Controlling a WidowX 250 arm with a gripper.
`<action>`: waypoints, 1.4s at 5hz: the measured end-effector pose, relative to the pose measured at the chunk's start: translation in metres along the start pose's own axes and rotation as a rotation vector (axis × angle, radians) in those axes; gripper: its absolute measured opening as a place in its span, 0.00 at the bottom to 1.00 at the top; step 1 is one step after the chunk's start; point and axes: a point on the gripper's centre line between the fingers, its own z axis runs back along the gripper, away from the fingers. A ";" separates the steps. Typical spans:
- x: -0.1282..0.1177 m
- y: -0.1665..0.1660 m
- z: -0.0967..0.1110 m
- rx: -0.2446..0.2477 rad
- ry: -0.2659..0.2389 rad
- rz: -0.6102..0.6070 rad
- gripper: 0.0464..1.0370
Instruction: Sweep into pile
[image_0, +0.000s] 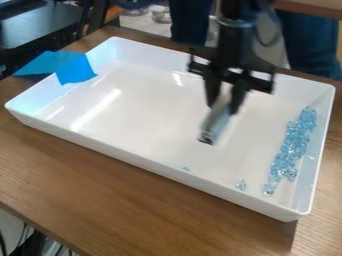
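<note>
Crystals, pale blue and clear (288, 150), lie mostly in a long, uneven band inside the white tray (137, 156), beside its right-hand wall and running from the far part of that side toward the near corner. The band is heaped and crowded along most of its length, then thins out at its near end, where one crystal (268, 189) sits at the edge of the group. Another stray crystal (241, 185) rests to the left of it, near the front wall, and a small bluish bit (186, 168) lies farther left along that same wall. The claw (223, 104) hangs over the tray, right of its middle, with the black arm (236, 37) coming in from the top edge of the view. It is closed around a pale, narrow tool (216, 121), gripped between its two fingers; the tool slants down and to the left, ending in a darker tip (206, 137). Whether that tip touches the tray floor, I cannot tell. The tool is well apart from the band of crystals, to its left. Bright blue tape (75, 71) drapes over the rim at the tray's left side, reaching both inside and outside. The tray stands on a brown wooden surface (87, 175).
</note>
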 end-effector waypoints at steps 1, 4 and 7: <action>-0.007 0.009 -0.002 0.019 -0.009 -0.050 0.31; -0.030 0.007 -0.025 0.146 0.021 -0.214 0.31; -0.040 -0.018 -0.035 0.154 0.037 -0.227 0.31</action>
